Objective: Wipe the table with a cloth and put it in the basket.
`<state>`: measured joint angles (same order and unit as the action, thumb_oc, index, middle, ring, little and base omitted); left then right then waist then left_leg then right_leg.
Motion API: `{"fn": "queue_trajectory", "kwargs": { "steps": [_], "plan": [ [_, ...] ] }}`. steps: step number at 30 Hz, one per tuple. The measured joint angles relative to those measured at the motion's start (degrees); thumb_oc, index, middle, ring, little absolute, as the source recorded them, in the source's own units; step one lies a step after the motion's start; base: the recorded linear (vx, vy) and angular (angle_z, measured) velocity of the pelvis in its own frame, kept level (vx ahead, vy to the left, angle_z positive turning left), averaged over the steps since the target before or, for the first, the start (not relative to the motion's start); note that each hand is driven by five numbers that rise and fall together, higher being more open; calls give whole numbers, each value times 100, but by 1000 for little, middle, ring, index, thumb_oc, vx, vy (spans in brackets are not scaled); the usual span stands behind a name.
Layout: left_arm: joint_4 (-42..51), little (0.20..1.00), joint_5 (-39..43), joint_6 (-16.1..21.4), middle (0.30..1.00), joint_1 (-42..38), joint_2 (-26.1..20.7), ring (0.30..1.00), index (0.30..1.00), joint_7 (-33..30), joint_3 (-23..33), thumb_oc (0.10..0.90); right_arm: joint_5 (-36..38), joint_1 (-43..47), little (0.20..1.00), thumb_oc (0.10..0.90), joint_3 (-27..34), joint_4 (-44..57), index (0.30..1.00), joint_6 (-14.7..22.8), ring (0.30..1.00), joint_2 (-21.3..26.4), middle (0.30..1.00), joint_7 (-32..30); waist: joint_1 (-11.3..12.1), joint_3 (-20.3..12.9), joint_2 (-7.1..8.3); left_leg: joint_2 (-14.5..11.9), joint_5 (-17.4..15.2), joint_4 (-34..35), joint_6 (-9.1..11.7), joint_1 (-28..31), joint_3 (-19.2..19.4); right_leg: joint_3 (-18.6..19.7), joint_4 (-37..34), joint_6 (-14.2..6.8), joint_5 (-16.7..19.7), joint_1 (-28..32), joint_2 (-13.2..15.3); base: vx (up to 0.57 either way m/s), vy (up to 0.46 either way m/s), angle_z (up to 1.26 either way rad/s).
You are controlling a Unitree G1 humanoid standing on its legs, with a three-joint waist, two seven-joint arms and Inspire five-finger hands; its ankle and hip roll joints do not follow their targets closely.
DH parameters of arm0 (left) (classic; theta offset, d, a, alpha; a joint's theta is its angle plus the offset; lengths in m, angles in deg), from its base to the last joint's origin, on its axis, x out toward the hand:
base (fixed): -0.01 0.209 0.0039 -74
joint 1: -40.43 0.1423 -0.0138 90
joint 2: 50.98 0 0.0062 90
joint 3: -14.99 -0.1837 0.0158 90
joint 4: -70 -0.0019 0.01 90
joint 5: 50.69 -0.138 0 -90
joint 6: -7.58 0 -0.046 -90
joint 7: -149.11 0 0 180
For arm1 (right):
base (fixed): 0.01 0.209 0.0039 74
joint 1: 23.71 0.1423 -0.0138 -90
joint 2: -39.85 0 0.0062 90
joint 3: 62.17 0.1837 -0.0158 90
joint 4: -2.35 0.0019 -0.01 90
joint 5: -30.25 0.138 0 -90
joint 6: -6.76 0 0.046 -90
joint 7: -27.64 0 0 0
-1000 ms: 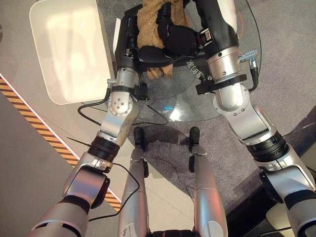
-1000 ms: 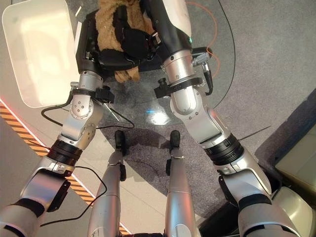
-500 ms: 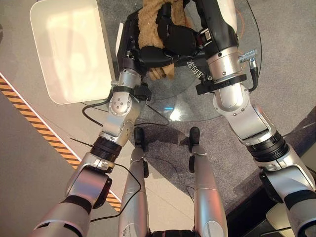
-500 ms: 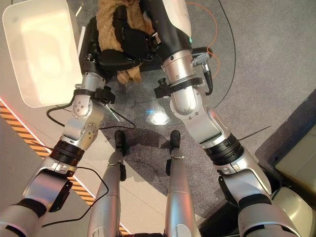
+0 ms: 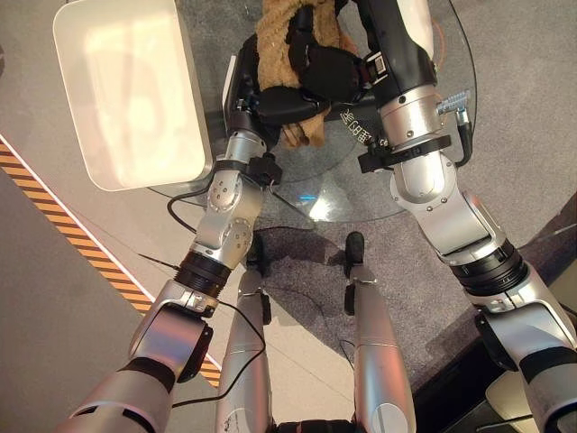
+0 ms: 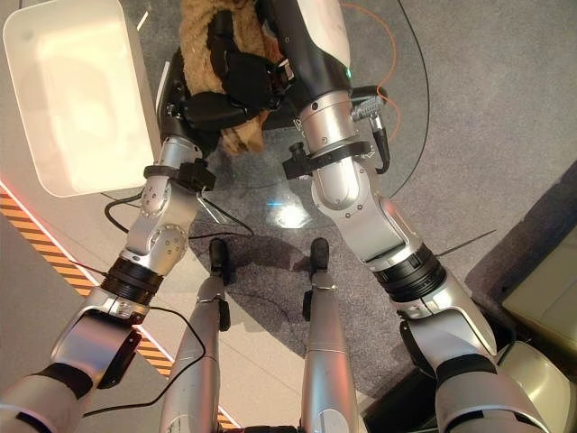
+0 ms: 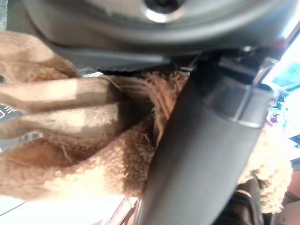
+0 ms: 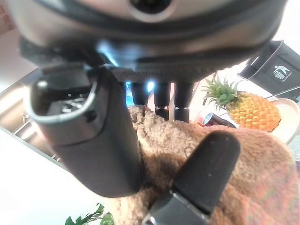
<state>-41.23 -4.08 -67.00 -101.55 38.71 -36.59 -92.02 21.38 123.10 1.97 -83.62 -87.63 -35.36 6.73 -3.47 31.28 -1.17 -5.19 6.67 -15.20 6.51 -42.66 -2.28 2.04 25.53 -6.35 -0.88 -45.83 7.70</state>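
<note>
— Where are the hands?

— Both are up over the near-left part of the round glass table [image 5: 424, 189]. The right hand [image 5: 326, 70] sits on top of the cloth [image 5: 279, 36], fingers and thumb curled round it; from its wrist you see the dark thumb bent over the brown pile with the fingers past it. The left hand [image 5: 270, 101] is just under and beside the right one, pressed against the same cloth.

— Is the left one gripping too?

— I can't tell. From its wrist a dark thumb [image 7: 206, 154] lies across folds of the cloth, but the fingers are buried in the fabric.

— So the cloth is off the table?

— It's bunched between the two hands above the glass, a shaggy tan bundle. A loose end [image 6: 242, 137] hangs down below the left hand, over the glass.

— And the basket?

— The white basket [image 5: 194, 108] stands to the left, its near-right corner overlapping the table's left edge. It's just beside the left hand, and the cloth isn't in it.

— Anything else about?

— Past the right hand, from its wrist, there's a pineapple [image 8: 248, 108] on a pale plate [image 8: 288, 119], and a dark bin [image 8: 274, 63] farther off. An orange cord [image 6: 383, 50] runs along the far-right edge of the table
</note>
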Motion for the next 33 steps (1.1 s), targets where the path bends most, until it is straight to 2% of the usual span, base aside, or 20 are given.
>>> {"fn": "queue_trajectory", "kwargs": {
  "steps": [4, 5, 6, 7, 33],
  "plan": [
    [0, 200, 1, -2, 300, 0, 14, 300, 300, 2, 1, 100, 0, 0, 200, 100, 0, 0, 300, 0, 300, 0, 300, 0, 0, 0, 0, 0, 0, 0, 0, 0, 0, 0, 0, 0, 0, 0, 0, 0, 0, 0],
    [0, 200, 4, -3, 300, 0, 13, 300, 300, 3, 1, 100, 0, 0, 494, 394, 0, 0, 552, 0, 552, 0, 552, 0, 0, 0, 1, 0, 0, 0, 0, 0, 0, 0, 0, 0, 0, 0, 0, 0, 0, 0],
    [0, 200, 6, -5, 300, 0, 14, 300, 300, 4, 2, 100, 2, 0, 584, 484, 0, 0, 629, 0, 629, -1, 629, 0, 0, 0, 1, 0, 0, 0, 0, 0, 0, 0, 0, 0, 0, 0, 0, 0, 0, 0],
    [0, 200, 9, -5, 300, 0, 15, 300, 300, 7, 2, 100, 3, 0, 900, 800, 0, 0, 900, 0, 900, -2, 900, 0, 0, 0, 1, 0, 0, 1, 0, 0, 0, 0, 0, 0, 0, 0, 0, 0, 0, 0],
    [1, 200, 220, -46, 300, 0, 28, 300, 300, 31, 20, 100, 5, 0, 900, 800, 0, 0, 900, -31, 900, -11, 900, -1, 4, -1, 11, -2, -2, 21, -1, 0, 10, 0, -48, 6, 10, 1, 0, 0, 0, 0]
  ]
}}
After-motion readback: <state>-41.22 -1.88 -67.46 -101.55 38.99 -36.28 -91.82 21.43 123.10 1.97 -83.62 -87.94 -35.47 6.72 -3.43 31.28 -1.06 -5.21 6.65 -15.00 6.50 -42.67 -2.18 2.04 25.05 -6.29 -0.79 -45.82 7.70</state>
